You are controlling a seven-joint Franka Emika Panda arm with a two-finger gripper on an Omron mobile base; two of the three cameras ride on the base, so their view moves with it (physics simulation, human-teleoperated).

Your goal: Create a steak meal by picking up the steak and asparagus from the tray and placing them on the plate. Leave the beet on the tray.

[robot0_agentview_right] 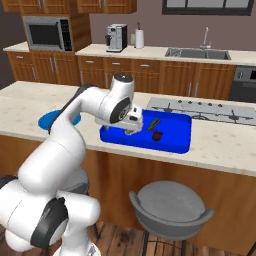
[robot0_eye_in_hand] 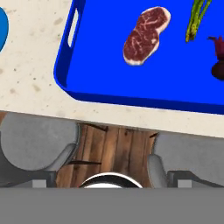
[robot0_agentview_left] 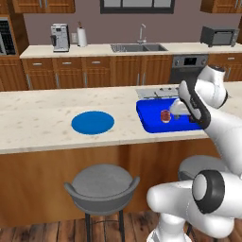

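The white robot arm reaches over the bright blue rectangular rimmed tray (robot0_agentview_left: 146,124) on the pale speckled desk (robot0_agentview_left: 38,118). Its hand (robot0_agentview_right: 131,131) hangs just above the tray's near left part; I cannot tell how wide its fingers stand. On the tray lie the flat pinkish-red marbled steak (robot0_eye_in_hand: 145,35), the thin yellowish-green asparagus stalk (robot0_eye_in_hand: 197,18) to its right, and the dark maroon beet (robot0_eye_in_hand: 217,59) nearer. The flat round blue plate (robot0_agentview_left: 92,122) sits well apart, left of the tray.
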